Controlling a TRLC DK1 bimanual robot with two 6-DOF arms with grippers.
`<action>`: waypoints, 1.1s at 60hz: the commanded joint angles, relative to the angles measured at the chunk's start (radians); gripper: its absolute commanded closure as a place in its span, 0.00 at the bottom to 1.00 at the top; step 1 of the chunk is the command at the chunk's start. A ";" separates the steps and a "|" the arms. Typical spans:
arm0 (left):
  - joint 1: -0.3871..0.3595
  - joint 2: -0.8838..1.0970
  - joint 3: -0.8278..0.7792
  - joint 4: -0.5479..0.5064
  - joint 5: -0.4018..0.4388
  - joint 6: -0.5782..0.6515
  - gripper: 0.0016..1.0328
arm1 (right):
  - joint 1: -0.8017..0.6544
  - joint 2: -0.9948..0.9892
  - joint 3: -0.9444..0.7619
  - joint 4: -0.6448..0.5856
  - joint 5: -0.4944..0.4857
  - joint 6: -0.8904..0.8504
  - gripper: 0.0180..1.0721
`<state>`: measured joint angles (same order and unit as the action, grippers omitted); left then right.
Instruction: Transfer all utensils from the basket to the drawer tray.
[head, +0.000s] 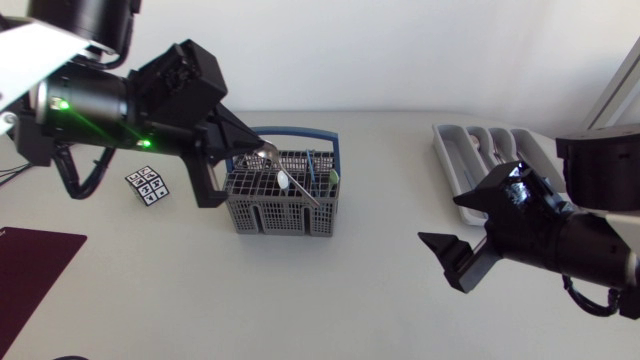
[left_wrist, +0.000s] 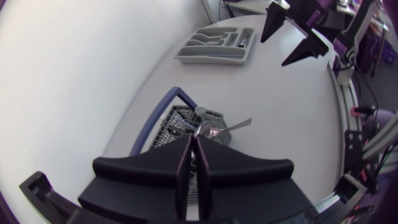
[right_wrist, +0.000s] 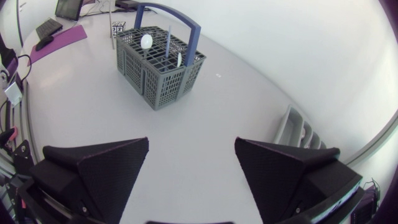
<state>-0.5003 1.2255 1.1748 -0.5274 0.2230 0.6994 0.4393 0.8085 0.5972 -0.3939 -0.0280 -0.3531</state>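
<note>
Basket is sitting left of ctr, w/ the drawer tray lying well apart at back right. Left gripper is hanging over the basket's back-left corner, pinching a tilted utensil. Other utensils are standing in the basket. Right gripper is hovering in front of the tray. Marker cube is lying left of the basket.

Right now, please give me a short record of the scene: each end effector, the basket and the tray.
source: grey plastic basket with blue handle, several utensils standing inside
target: grey plastic drawer tray, apart from the basket
left end effector: shut on a silver metal utensil above the basket
right end effector: open, empty, over the white table
</note>
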 joint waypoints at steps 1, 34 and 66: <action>-0.037 0.055 0.049 -0.014 -0.019 -0.209 0.97 | 0.049 -0.005 0.036 -0.006 0.025 -0.015 0.05; -0.215 0.361 0.310 -0.203 0.032 -0.633 0.97 | 0.380 0.093 0.078 0.155 0.189 -0.029 0.28; -0.218 0.453 0.396 -0.214 0.058 -0.672 0.97 | 0.401 0.238 0.033 0.302 0.307 -0.104 0.78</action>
<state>-0.7166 1.6550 1.5322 -0.7361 0.2691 0.0513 0.8356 1.0302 0.6521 -0.1032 0.2657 -0.4358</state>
